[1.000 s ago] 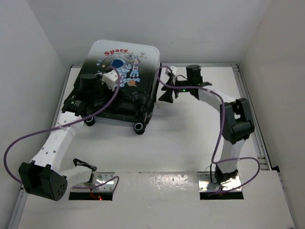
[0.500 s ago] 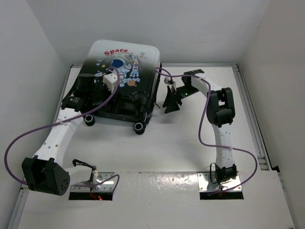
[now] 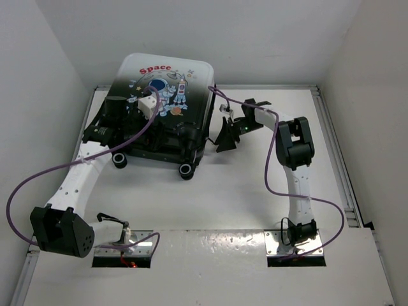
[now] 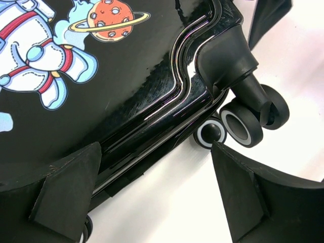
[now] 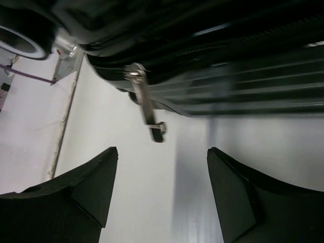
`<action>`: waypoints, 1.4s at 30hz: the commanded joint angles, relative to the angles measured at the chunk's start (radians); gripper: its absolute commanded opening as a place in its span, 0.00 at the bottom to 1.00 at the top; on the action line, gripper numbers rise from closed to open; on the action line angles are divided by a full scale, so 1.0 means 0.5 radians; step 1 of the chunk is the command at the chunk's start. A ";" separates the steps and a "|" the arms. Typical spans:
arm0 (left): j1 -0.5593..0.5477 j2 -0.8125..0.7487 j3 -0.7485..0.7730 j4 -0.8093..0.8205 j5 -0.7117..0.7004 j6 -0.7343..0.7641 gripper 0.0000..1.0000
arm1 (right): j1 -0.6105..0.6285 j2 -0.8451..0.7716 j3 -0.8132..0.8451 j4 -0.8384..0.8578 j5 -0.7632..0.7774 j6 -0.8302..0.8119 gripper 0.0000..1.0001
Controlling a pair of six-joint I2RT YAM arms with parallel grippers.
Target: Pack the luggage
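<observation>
1. Jaws of the left gripper point(image 4: 156, 167) stand wide apart, holding nothing, over the black lower edge of the luggage point(image 3: 191, 89), near its casters point(image 4: 242, 127).
2. Right gripper point(image 5: 162, 157) is likewise spread wide and empty, facing the luggage's side below a dangling zipper pull point(image 5: 150, 115).
3. Luggage lies printed shell up at the table's point(image 3: 255, 191) far left.
</observation>
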 commanded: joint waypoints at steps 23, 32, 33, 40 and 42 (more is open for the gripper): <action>-0.002 0.056 0.053 0.091 -0.068 -0.008 0.96 | 0.149 -0.243 -0.239 1.108 -0.296 0.847 0.60; -0.038 -0.018 0.017 0.073 -0.010 -0.008 0.96 | 0.174 -0.268 -0.284 1.283 -0.165 1.073 0.03; -0.063 -0.048 0.017 0.030 -0.010 -0.008 0.96 | 0.177 -0.289 -0.306 1.311 -0.137 1.089 0.01; -0.287 -0.297 -0.155 -0.068 -0.276 -0.237 0.95 | 0.278 -0.608 -0.766 2.090 0.124 1.454 0.00; -0.287 -0.370 -0.180 -0.068 -0.350 -0.308 0.95 | 0.342 -0.620 -0.748 2.099 0.151 1.454 0.00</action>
